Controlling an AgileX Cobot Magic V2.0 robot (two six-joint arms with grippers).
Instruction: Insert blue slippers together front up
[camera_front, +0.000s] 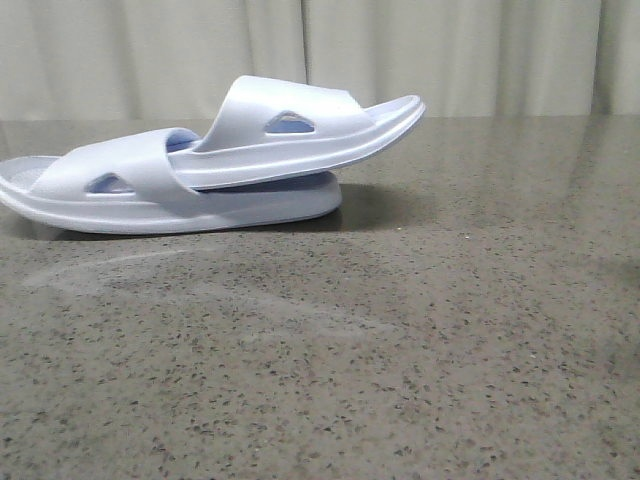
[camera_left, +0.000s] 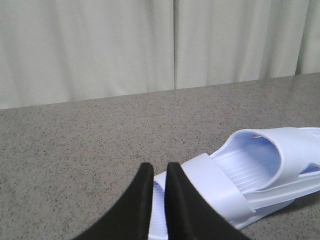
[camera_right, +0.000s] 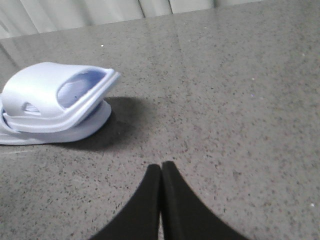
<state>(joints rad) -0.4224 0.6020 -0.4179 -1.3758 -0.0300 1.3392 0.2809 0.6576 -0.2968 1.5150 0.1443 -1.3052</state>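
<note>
The two blue slippers lie nested at the back left of the table. The lower slipper (camera_front: 130, 185) lies flat. The upper slipper (camera_front: 300, 125) is pushed under the lower one's strap, and its open end sticks out to the right, tilted up. In the left wrist view the lower slipper's strap (camera_left: 215, 185) is just past my left gripper (camera_left: 159, 167), and the upper slipper (camera_left: 285, 150) lies beyond it. The left fingers stand almost together with a thin gap and hold nothing. My right gripper (camera_right: 161, 167) is shut and empty, over bare table to the right of the slippers (camera_right: 45, 92). Neither gripper shows in the front view.
The table (camera_front: 400, 350) is a dark speckled stone top. A pale curtain (camera_front: 480, 50) hangs along its far edge. A faint whitish smear (camera_front: 150, 270) marks the surface in front of the slippers.
</note>
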